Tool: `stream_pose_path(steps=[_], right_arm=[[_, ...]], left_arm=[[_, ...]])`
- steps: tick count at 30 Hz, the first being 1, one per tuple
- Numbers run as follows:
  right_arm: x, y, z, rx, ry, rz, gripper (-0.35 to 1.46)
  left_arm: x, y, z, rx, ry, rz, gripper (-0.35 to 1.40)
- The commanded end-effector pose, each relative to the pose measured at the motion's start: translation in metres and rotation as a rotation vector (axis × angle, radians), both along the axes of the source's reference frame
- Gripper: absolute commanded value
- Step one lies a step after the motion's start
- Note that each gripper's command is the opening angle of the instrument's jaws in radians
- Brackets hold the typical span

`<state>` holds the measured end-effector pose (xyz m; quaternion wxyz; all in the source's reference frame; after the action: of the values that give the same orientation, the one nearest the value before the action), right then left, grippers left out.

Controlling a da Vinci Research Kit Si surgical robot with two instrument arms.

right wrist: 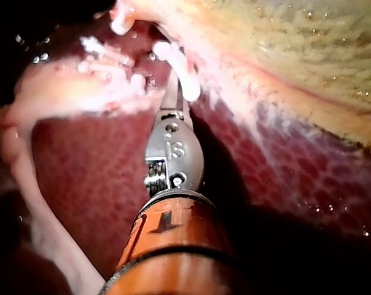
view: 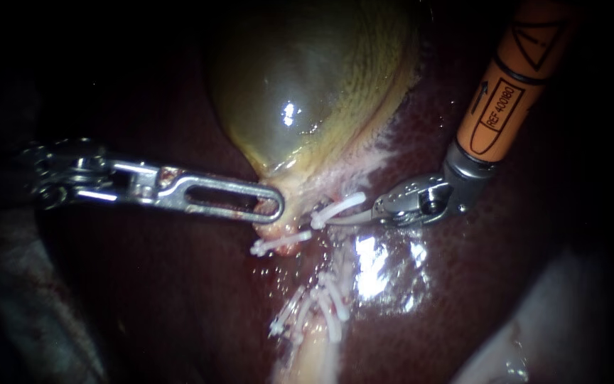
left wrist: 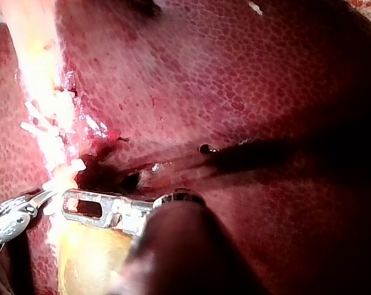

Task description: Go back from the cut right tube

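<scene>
The left instrument [view: 273, 209] reaches across the liver [view: 165, 299] to the gallbladder [view: 300, 92], and its jaws are clamped on the narrow neck. Only the slotted upper jaw shows. The lower one is hidden beneath it, and the shaft fades into darkness toward the liver's left edge.

The right instrument [view: 332, 220] comes in from the upper right, its orange shaft cut off by the frame. Its thin blades lie together with nothing between them. The tip is just beside the upper clip [view: 342, 205], below the gallbladder's neck.

The right tube [view: 330, 276] is parted. One end sits at the upper clip and the other among the lower clips [view: 333, 304], farther down the pale stalk [view: 318, 348]. Glare on the wet liver beside the gap makes the tube itself hard to trace. A second clip [view: 278, 243] lies just under the left instrument's tip; what it closes cannot be told.

In the left wrist view the left instrument [left wrist: 72, 203] rests on washed-out yellow tissue, and its blurred shaft covers whatever lies beneath. The right instrument [left wrist: 43, 197] shows only its tip and joint.

In the right wrist view the right instrument [right wrist: 173, 101] has its blades together. Their very end is hidden behind the upper clip [right wrist: 184, 80], beside the gallbladder [right wrist: 296, 43].
</scene>
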<state>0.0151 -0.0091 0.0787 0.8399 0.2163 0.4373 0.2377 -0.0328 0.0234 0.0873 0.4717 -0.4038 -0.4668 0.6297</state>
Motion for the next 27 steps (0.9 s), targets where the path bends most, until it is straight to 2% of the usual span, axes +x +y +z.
stream_pose_path(steps=[1,3,6,7,14,23,27], right_arm=[[0.0,0.0,0.0,0.001,0.002,-0.002,-0.35],[0.0001,0.0,0.0,0.001,0.004,0.001,-0.35],[0.0002,0.0,0.0,0.002,0.008,0.001,0.05],[0.0002,0.0,0.0,0.002,0.008,0.001,0.14],[0.0003,0.0,0.0,0.001,0.01,0.003,0.47],[0.0003,-0.0001,-0.0002,0.001,0.011,0.002,0.66],[0.0003,-0.0003,-0.0003,0.001,0.011,0.002,0.66]], left_arm=[[0.0,0.0,0.0,0.0,0.0,0.0,-0.35],[0.0,0.0,0.0,0.0,0.0,0.0,-0.35],[0.0,0.0,0.0,0.0,0.0,0.0,-0.35],[0.0,0.0,0.0,0.0,0.0,0.0,-0.35],[0.0,0.0,0.0,0.0,0.0,0.0,-0.35],[0.0,0.0,0.0,0.0,0.0,0.0,-0.35],[0.0,0.0,0.0,0.0,0.0,0.0,-0.35]])
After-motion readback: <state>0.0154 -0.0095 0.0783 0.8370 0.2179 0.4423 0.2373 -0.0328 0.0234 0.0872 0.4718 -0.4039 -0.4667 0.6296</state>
